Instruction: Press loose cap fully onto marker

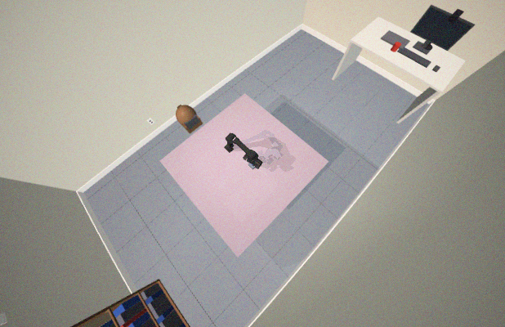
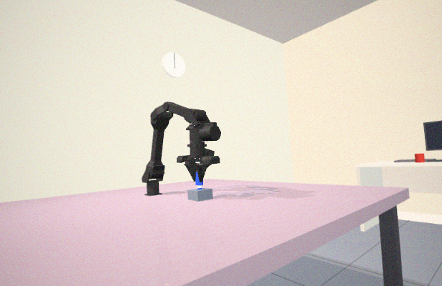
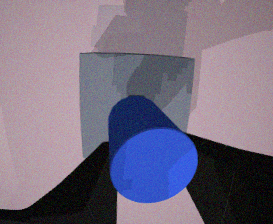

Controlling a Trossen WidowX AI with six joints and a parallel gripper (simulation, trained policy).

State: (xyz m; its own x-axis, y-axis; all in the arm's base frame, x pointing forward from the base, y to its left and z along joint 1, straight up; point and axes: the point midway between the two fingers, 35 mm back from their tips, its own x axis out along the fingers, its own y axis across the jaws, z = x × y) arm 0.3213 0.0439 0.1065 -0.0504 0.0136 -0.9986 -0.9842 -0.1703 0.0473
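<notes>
The grey holder block (image 2: 200, 195) (image 3: 96, 100) stands on the pink table (image 2: 99, 229) (image 1: 220, 192); a bit of it shows in the top view (image 1: 252, 166). My gripper (image 2: 198, 179) (image 3: 141, 144) points down right above the block and is shut on the blue cap (image 2: 197, 179) (image 3: 154, 167). The cap is upright and in line with the marker. Of the marker, only a short white band (image 2: 199, 186) and a sliver of blue show between the cap and the block; the rest is hidden. The wrist view does not show the cap's lower rim clearly.
The arm's base (image 2: 152, 187) stands on the table behind the block. A white desk (image 1: 371, 37) with a monitor (image 1: 442, 28) and a red cup (image 1: 395, 47) (image 2: 419, 158) stands apart from the table. A brown chair (image 1: 186, 115) is beside the table.
</notes>
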